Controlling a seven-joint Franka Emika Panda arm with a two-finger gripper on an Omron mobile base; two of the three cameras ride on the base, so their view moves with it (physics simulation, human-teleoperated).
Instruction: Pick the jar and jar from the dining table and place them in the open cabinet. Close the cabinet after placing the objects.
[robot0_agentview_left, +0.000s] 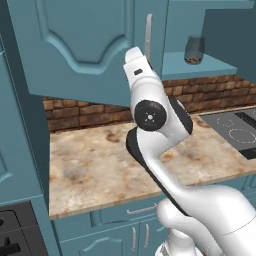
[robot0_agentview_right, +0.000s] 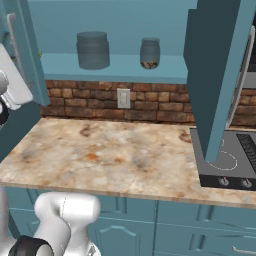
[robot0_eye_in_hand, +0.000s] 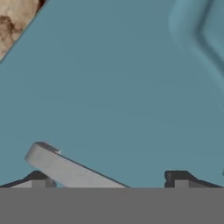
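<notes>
Both jars, the wide jar and small jar, are standing upright on the cabinet shelf. The gripper is spreading wide, empty, seemingly touching the left door's vertical handle.

— Which colours are seen up high?
— Teal on the cabinet; smoky grey on the wide jar.
— And lower down?
— Beige-brown marbling on the counter, red-brown brick behind.

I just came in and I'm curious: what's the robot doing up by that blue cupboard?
Both jars, the big grey jar and the small clear jar, already sit on the cabinet shelf. The open gripper is right at the left door, by its silver handle, likely about to push it shut. Both doors are open.
</notes>
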